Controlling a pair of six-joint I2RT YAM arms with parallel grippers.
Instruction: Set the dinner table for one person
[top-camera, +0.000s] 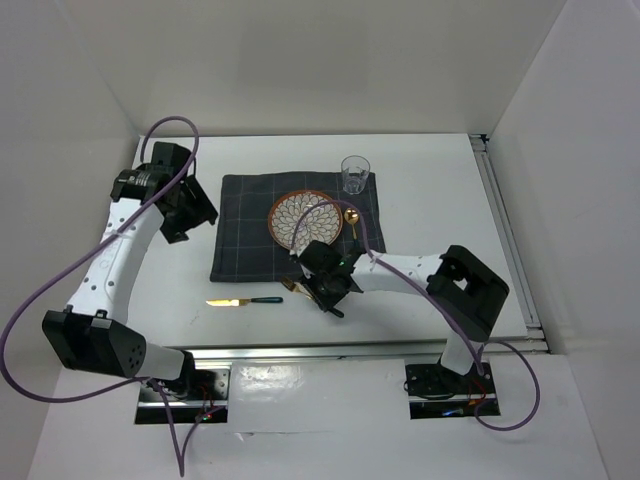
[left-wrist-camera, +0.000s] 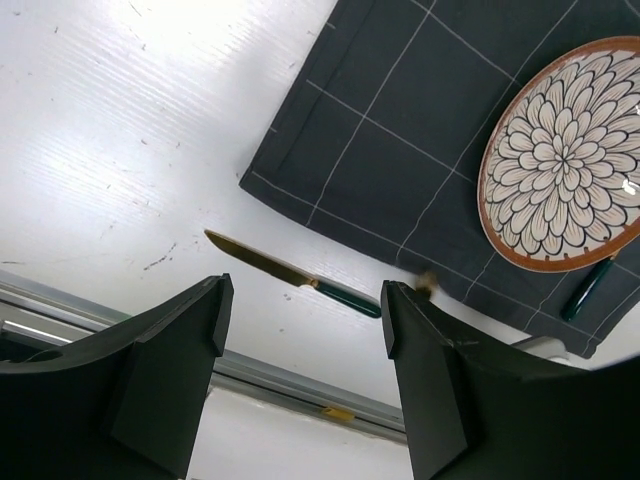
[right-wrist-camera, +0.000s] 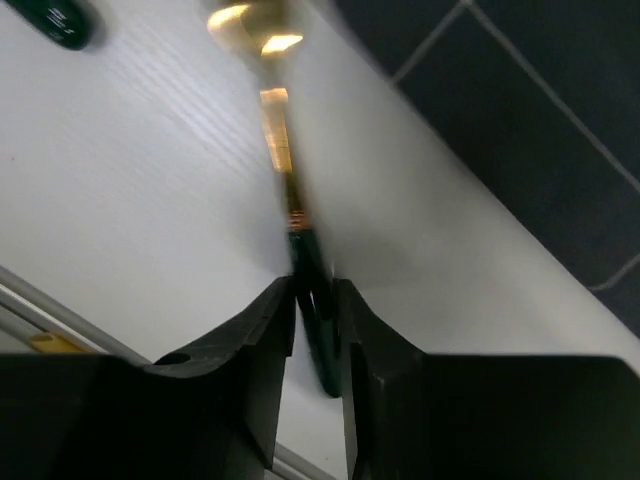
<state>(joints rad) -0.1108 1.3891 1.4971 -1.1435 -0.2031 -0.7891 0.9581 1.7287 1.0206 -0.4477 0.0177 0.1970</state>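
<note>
Jaws on right pinching green-handled utensil (right-wrist-camera: 300, 250), perhaps fork, left jaws spread, empty

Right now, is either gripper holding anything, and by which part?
The right gripper pinches a gold utensil with a dark green handle, gripped at that handle. The left gripper is open and empty.

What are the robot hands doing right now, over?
Left gripper open, empty. Right gripper shut on green-handled utensil beside placemat. Knife loose on dinner table nearby.
</note>
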